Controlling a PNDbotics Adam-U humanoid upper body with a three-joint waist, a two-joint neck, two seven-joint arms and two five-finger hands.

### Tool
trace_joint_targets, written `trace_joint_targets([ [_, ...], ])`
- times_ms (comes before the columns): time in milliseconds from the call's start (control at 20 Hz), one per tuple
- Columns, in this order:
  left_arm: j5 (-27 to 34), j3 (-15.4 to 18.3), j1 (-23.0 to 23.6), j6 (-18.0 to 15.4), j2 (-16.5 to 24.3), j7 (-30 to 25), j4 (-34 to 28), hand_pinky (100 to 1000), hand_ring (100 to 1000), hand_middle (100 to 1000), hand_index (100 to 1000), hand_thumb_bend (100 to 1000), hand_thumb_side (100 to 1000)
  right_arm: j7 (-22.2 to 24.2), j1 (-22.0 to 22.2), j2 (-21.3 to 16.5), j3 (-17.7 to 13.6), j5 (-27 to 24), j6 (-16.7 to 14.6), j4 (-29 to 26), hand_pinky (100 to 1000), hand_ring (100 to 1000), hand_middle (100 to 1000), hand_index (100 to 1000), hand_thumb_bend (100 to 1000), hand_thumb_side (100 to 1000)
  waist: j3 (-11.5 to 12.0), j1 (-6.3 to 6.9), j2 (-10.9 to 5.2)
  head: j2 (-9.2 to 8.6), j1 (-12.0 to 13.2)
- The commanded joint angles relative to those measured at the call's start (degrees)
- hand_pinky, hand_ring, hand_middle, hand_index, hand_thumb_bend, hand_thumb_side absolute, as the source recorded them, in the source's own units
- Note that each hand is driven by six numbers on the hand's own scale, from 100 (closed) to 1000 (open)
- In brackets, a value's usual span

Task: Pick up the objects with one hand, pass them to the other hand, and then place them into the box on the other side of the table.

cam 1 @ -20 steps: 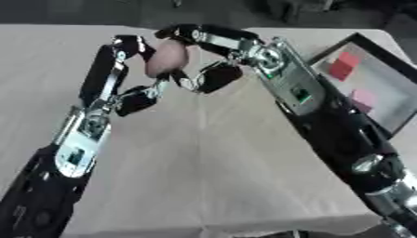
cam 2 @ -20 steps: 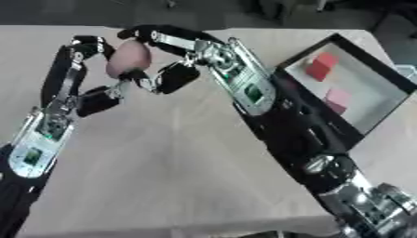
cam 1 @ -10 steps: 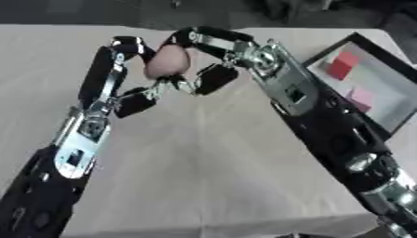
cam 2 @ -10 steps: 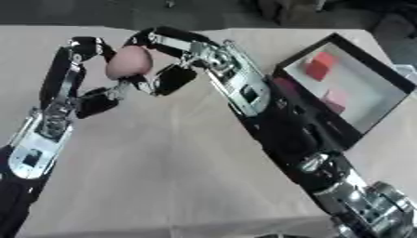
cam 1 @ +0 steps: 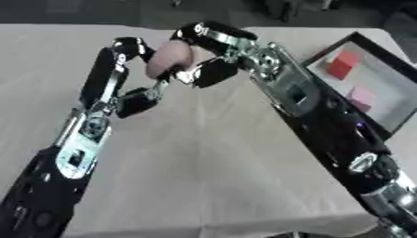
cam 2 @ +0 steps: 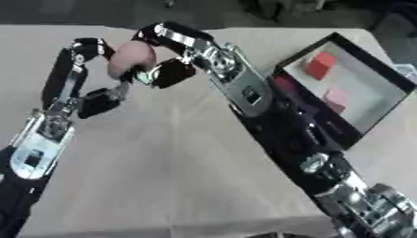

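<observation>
Upper centre: your left hand [cam 1: 134, 49] and right hand [cam 1: 204, 69] both curl round the pink egg-shaped object [cam 1: 169, 58]; box [cam 1: 389, 122] sits right.

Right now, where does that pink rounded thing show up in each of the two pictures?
Left eye view: pink rounded object, upper left of centre, between both robot hands.
Right eye view: same object, farther left, near the top.
Shared landmark: the red block in the black box at right.

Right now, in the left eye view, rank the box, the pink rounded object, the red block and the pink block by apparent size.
1. box
2. pink rounded object, held between both hands
3. red block and pink block: too alike to rank
</observation>
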Motion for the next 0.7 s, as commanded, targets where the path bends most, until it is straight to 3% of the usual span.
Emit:
trace_joint_targets([
  [50,-1.46,0.78,-0.62,2.65,0.49,-0.02,0.01,763,604,581,816,616,329,-0.16,-0.91,-1.67,-0.64,-0.72,0.52,-2.50,1000,871,673,603,100,100,-0.05,0.31,-1.02,-0.41,-0.06],
  [100,-1.94,1.01,-0.55,3.84,0.55,-0.02,0.21,783,629,613,857,670,427,-0.27,-0.65,-2.19,-0.84,-0.83,0.65,-3.03,1000,870,672,602,100,100,-0.07,0.31,-1.03,-0.43,-0.09],
  [300,-2.78,1.92,-0.27,8.65,0.60,1.29,0.80,789,636,620,880,732,613,-0.72,0.23,-3.52,-1.64,-1.34,1.55,-4.98,1000,870,674,605,100,100,-0.12,0.34,-1.09,-0.57,-0.14],
  [500,-2.07,2.47,0.03,12.27,0.84,3.00,0.92,783,623,606,868,702,613,-1.31,0.89,-4.48,-2.64,-2.33,2.47,-6.62,1000,869,676,609,100,100,-0.20,0.42,-1.21,-0.52,-0.08],
  [700,-0.15,2.95,0.38,13.35,1.69,3.93,0.50,775,611,585,825,668,577,-2.49,1.93,-6.19,-4.34,-3.39,3.35,-8.36,1000,869,680,615,100,100,-0.33,0.52,-1.41,-0.28,-0.14],
])
